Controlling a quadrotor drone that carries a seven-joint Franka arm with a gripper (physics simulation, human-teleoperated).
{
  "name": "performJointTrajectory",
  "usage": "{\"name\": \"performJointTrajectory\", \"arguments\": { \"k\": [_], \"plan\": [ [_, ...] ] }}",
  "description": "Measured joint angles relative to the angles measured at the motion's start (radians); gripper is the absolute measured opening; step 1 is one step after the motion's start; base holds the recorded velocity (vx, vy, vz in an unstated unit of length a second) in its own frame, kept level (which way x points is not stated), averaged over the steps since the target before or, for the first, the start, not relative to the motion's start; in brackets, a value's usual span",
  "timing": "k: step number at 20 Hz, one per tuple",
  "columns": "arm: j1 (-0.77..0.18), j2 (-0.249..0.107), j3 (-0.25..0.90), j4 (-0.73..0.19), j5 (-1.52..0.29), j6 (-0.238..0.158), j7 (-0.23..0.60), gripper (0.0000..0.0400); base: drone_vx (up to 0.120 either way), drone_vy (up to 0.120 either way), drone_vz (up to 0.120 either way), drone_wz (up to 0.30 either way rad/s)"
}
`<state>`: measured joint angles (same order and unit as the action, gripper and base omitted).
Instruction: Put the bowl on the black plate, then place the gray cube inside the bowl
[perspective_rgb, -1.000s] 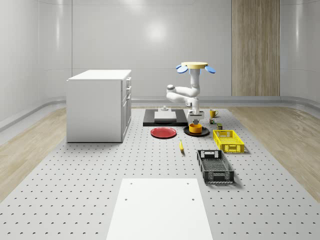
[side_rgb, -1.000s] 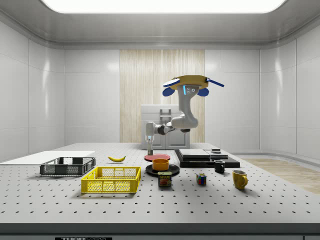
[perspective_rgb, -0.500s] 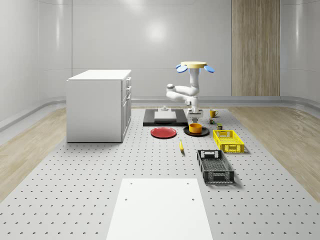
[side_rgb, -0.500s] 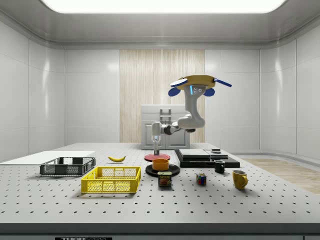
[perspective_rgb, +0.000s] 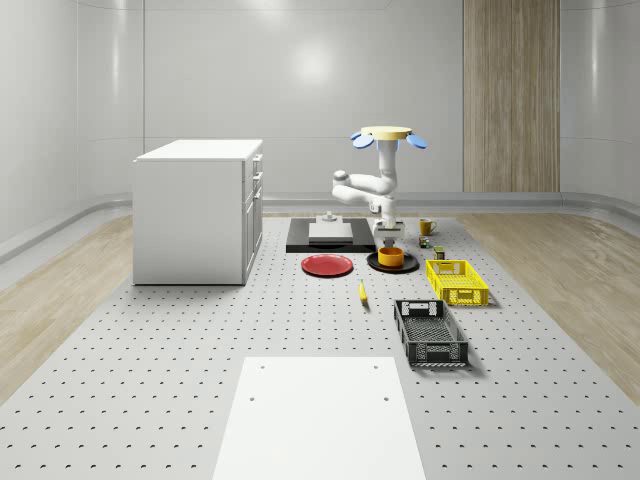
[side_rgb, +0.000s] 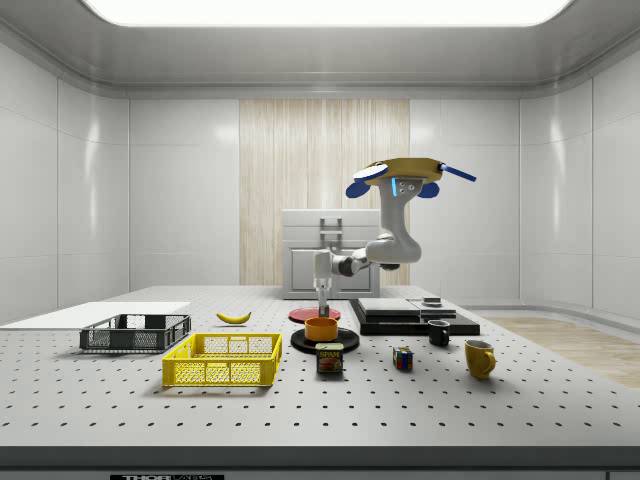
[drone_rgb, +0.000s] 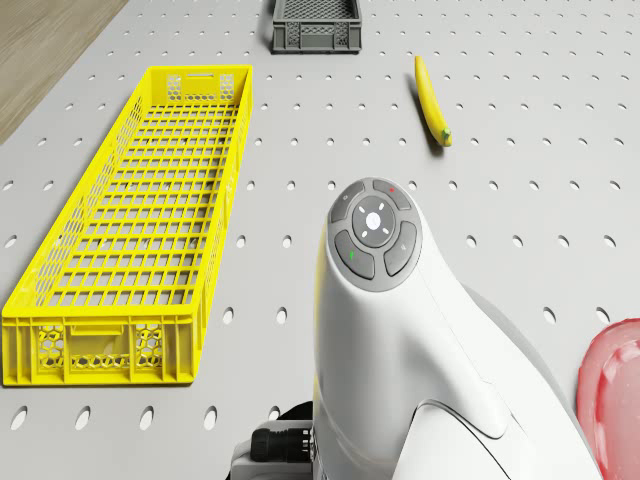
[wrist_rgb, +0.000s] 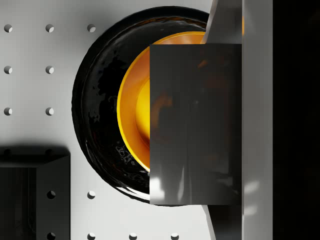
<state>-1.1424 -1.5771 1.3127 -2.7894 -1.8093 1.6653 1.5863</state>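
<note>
The gripper (side_rgb: 322, 304) was closed on the gray cube (wrist_rgb: 195, 125), holding it directly above the orange bowl (side_rgb: 322, 328), which already sat on the black plate (side_rgb: 324, 341); the drone (side_rgb: 410, 172) hovered above the table (side_rgb: 500, 400), over the flat black slab (side_rgb: 412, 318) to the side view's right of the plate. Judged from this arrangement, the bowl step was complete and only the release remained. The main hazard was an off-centre drop: in the wrist view the cube covered the bowl's middle and left only one side showing, so a corner could catch the rim, tip the light bowl on the glossy plate, or bounce the cube out. Drift of the hovering drone during release would cause the same fault. Taken left to right in the side view: a dark lattice crate (side_rgb: 135, 333) with open mesh walls; a curved banana (side_rgb: 234, 318); a yellow lattice crate (side_rgb: 224, 359), long and shallow; the round, smooth-walled bowl on the shallow, reflective plate, with a red plate (side_rgb: 305, 314) behind; a printed can (side_rgb: 331, 358); a small multicoloured cube (side_rgb: 402, 358); a dark mug (side_rgb: 439, 332); and a yellow mug (side_rgb: 479, 358). The gray cube appeared flat-faced and faintly reflective.
</note>
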Motion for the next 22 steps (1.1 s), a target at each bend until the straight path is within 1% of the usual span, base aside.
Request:
{"name": "performJointTrajectory", "arguments": {
  "k": [3,8,11,15,22],
  "plan": [
    [-0.009,0.001,-0.019,0.004,-0.018,0.006,0.007,0.025,0.0,0.0,0.0,0.0],
    [-0.048,0.008,-0.039,0.005,-0.039,0.007,0.047,0.025,0.0,0.0,0.0,0.0],
    [-0.066,0.011,-0.069,0.013,-0.068,0.016,0.061,0.025,0.0,0.0,0.0,0.0],
    [-0.087,0.018,-0.118,0.031,-0.114,0.033,0.07,0.025,0.0,0.0,0.0,0.0],
    [-0.136,0.042,-0.157,0.083,-0.153,0.044,0.077,0.025,0.0,0.0,0.0,0.0]
  ]
}}
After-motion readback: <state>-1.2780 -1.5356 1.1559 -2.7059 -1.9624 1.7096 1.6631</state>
